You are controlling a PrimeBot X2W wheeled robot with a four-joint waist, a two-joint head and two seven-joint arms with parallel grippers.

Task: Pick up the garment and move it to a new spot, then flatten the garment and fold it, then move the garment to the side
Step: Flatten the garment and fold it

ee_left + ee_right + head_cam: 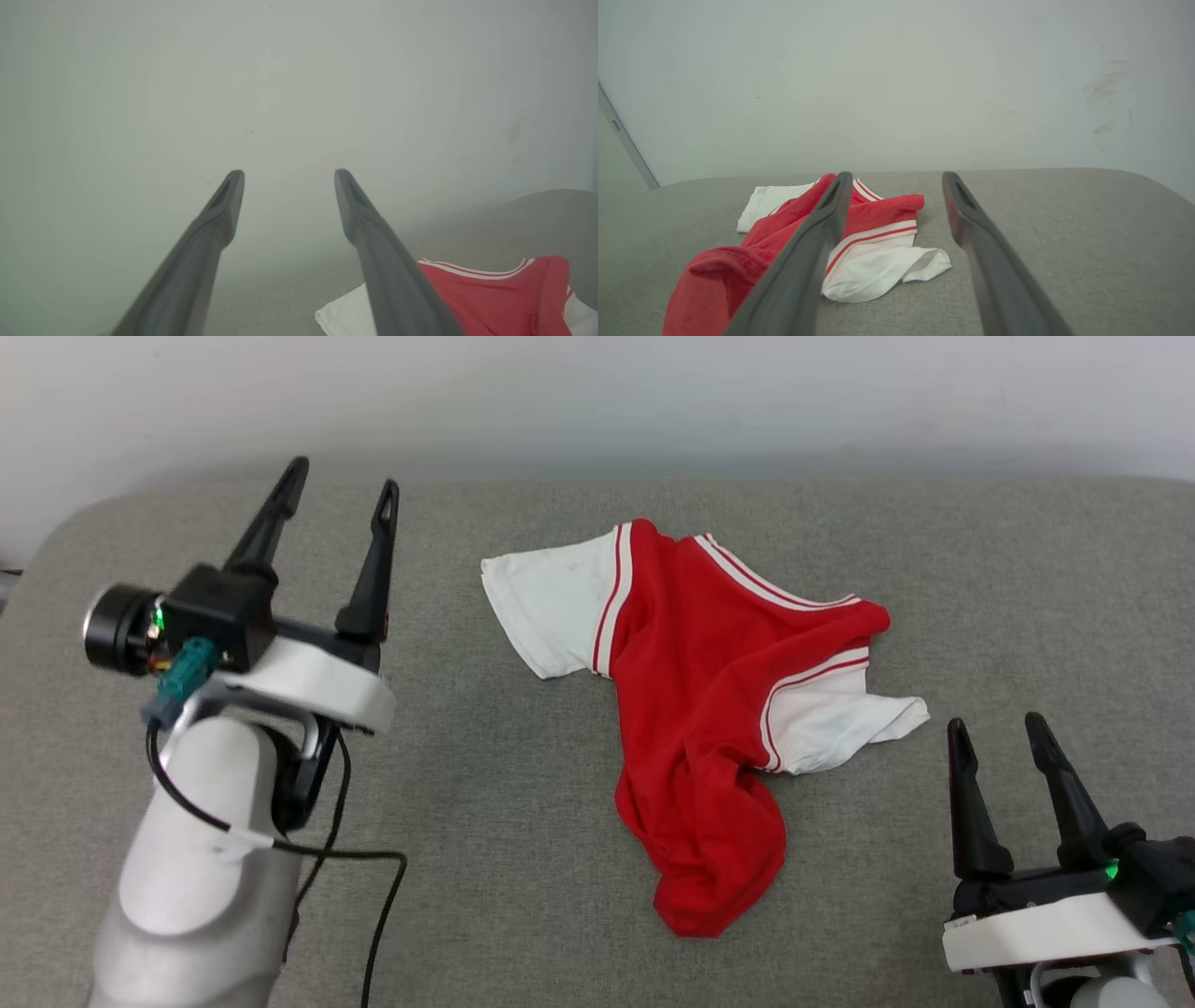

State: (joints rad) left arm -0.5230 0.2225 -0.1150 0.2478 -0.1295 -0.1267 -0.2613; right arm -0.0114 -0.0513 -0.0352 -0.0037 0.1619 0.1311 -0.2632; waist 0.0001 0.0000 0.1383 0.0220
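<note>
Midway across a grey cushion (523, 821) lies the shirt (709, 709), red with white sleeves, crumpled and loosely spread. Its long axis runs from the far side, by the pale wall (597, 392), toward the near side, leaning slightly to the right as it comes closer. The striped shoulder end faces the wall; the bunched red hem end points toward the robot. One white sleeve sticks out to the far left, the other to the right.

Bare cushion lies open on both sides of the shirt and in front of its hem. The cushion's far edge meets the wall, and its far left corner is rounded.

Left gripper (344, 474) hangs raised over the left side, well apart from the shirt, fingers spread wide, holding nothing, pointing at the wall. Right gripper (994, 721) hangs raised at the near right, near the right sleeve but not touching, fingers also spread and empty.
</note>
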